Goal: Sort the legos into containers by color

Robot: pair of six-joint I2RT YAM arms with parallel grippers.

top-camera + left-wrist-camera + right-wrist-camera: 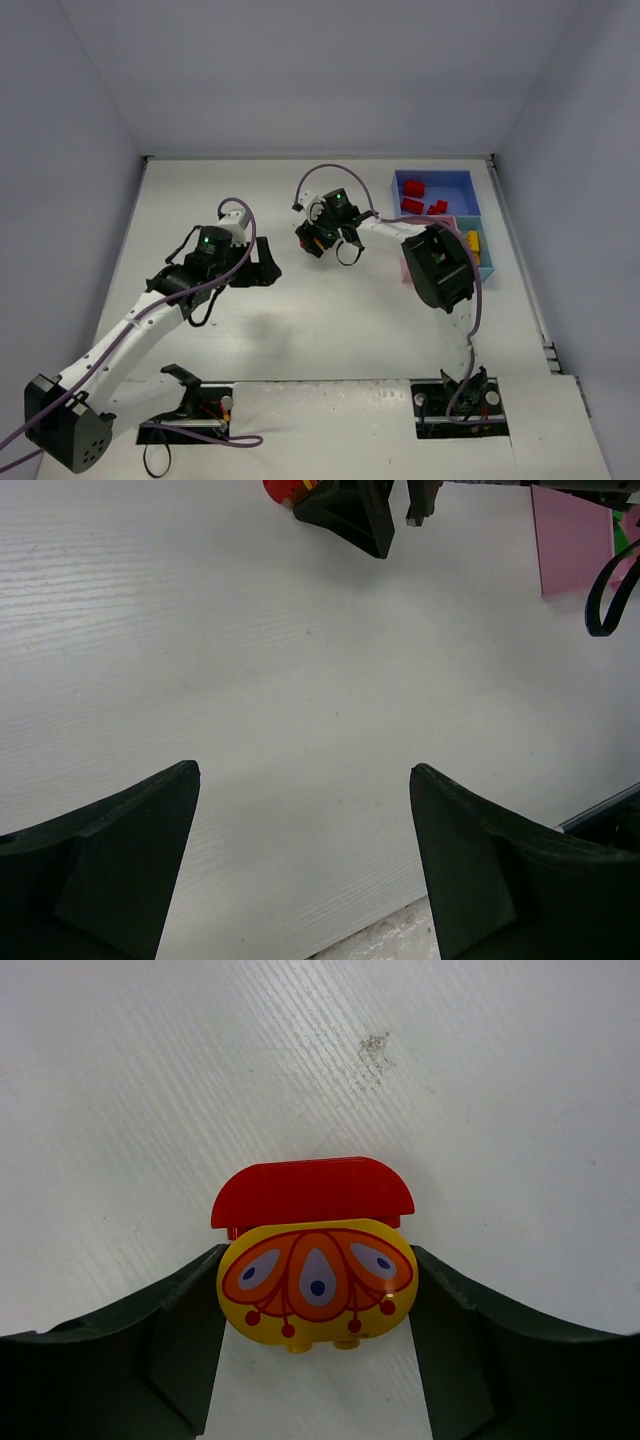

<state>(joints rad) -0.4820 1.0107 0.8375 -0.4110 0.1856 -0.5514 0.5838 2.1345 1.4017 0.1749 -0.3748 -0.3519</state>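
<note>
Right hand (318, 1260) pinches a brick (316, 1280) by its sides — yellow on red — at the middle of the tabletop (150, 1080), likely to carry it to the tray (433, 174) in the far right corner; left hand (302, 768) gapes, empty.

Setting: robotics lab test cell. White bench (300, 330) is boxed in on three sides by plain pale wall panels (90, 120). Two robot arms, left arm (140, 320) and right arm (440, 270), are mounted at its near edge. Purple cables (240, 225) loop along them, and exposed wiring sits in the base cut-outs (460, 405).
</note>
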